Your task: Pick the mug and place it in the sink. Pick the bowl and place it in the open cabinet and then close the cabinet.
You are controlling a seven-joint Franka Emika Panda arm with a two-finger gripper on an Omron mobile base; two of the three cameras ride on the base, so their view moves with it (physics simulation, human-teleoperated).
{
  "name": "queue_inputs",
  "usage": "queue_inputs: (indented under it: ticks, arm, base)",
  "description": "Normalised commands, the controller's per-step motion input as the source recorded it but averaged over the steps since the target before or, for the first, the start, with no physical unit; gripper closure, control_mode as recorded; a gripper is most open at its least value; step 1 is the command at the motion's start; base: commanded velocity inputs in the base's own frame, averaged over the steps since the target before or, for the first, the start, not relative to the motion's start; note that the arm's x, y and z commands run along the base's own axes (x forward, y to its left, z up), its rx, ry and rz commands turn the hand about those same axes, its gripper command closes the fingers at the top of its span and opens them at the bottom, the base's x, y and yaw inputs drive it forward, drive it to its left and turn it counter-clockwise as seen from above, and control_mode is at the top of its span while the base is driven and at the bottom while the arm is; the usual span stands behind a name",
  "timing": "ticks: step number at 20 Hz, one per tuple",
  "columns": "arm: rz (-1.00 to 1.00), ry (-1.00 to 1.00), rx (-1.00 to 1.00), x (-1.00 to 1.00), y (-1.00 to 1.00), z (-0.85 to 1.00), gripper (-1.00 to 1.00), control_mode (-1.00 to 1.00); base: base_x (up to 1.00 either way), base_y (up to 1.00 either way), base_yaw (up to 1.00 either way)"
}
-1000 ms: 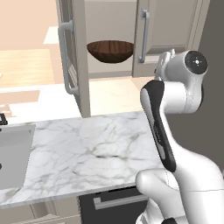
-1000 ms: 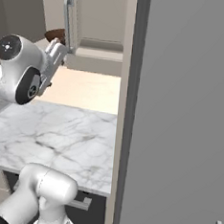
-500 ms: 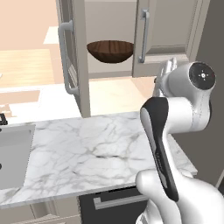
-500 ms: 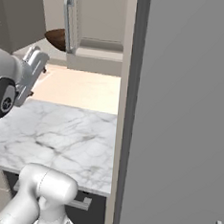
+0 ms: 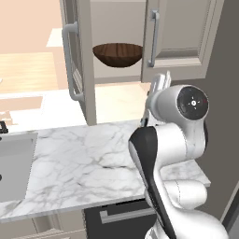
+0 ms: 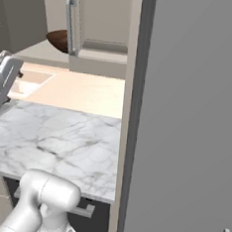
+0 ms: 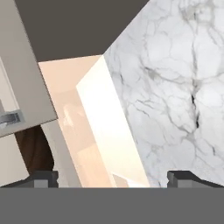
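The dark-brown wooden bowl (image 5: pixel 117 55) rests on the shelf inside the open upper cabinet (image 5: pixel 179 37), whose left door (image 5: pixel 77 60) stands swung out. In the right base view the bowl (image 6: pixel 57 39) peeks out behind the cabinet's bar handle (image 6: pixel 71 19). My gripper (image 5: pixel 158 83) hangs in the air below and to the right of the bowl, apart from it, open and holding nothing. In the hand view my gripper (image 7: pixel 113 178) has its tips spread wide, with a strip of the bowl (image 7: pixel 33 151) at the lower left. A corner of the sink (image 5: pixel 14 161) lies at the far left. The mug is out of view.
A white marble counter (image 5: pixel 88 163) runs below the cabinet. A tall grey panel (image 6: pixel 187 119) rises close on the right. A dark appliance front with a bar handle (image 5: pixel 126 214) sits under the counter. The black faucet base (image 5: pixel 3 127) stands behind the sink.
The hand has drawn back from the cabinet, down and to the left, as the arm's upper joints swung. The bowl has stayed on the shelf and the jaws have stayed open.
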Motion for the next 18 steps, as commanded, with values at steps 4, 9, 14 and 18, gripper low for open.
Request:
queue_inputs:
  ticks: [4, 9, 14, 18]
  arm:
    - [0.00, -0.04, -0.05, -0.11, 0.59, 0.00, -1.00, -1.00]
    - [0.00, 0.00, -0.01, -0.15, 0.55, 0.00, -1.00, -1.00]
    - [0.00, 0.00, 0.00, -0.12, 0.53, 0.00, -1.00, -1.00]
    - [0.00, 0.00, 0.00, -0.01, 0.50, -0.01, -1.00, -1.00]
  base:
    - [0.00, 0.00, 0.00]
    - [0.00, 0.00, 0.00]
    - [0.00, 0.00, 0.00]
    - [0.00, 0.00, 0.00]
